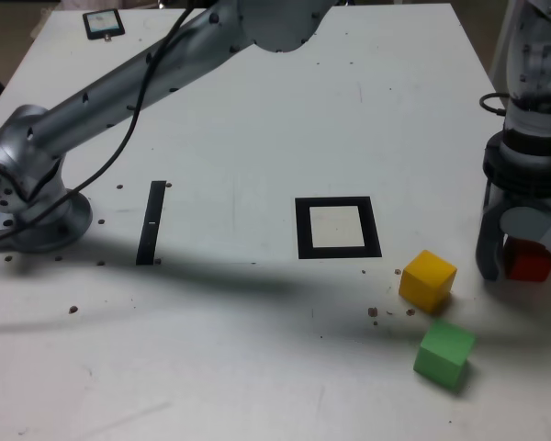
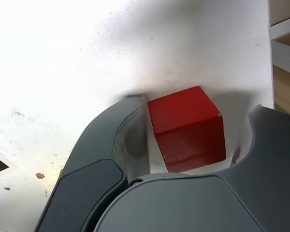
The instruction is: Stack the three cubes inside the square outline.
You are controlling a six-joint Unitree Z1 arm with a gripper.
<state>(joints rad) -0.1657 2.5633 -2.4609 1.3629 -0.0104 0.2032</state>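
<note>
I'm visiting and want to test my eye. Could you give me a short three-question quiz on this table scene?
1. True or false: the square outline has a cube inside it.
2. Which cube sits between the gripper's fingers: A red, B yellow, C green?
3. In the exterior view, which cube lies nearest the bottom edge?

Key:
1. False
2. A, the red cube
3. The green cube; the yellow cube lies above it.

Small matte red cube (image 1: pixel 531 264) partly hidden behind grey gripper (image 1: pixel 523 262) fingers; gripper cut off at exterior view's right edge.
</note>
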